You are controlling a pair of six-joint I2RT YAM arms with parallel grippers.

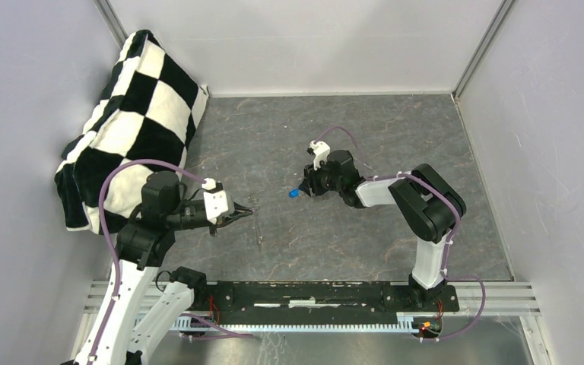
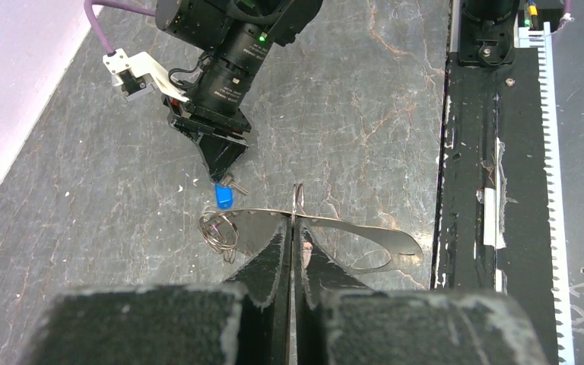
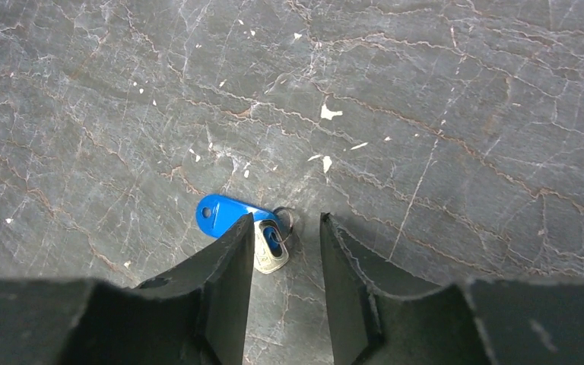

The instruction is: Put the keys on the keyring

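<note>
Closing on the key: the right gripper [image 3: 287, 222] hangs low with its jaws apart, straddling the small metal part beside the blue key [image 3: 220, 212]. One finger overlaps the edge of the plastic head.
Blue key: it lies flat on the surface [image 3: 464, 114], hole end pointing away from the jaws.
Left gripper [image 2: 295, 228]: pressed together on the keyring [image 2: 218, 228], holding it high above the surface, away from the blue key.
Green key: cannot be made out.
Doing it well: probably shift toward the head, touch down, and pinch its edges so the hole is left free.
Risk: a flat key may skate off as the fingers close.
</note>
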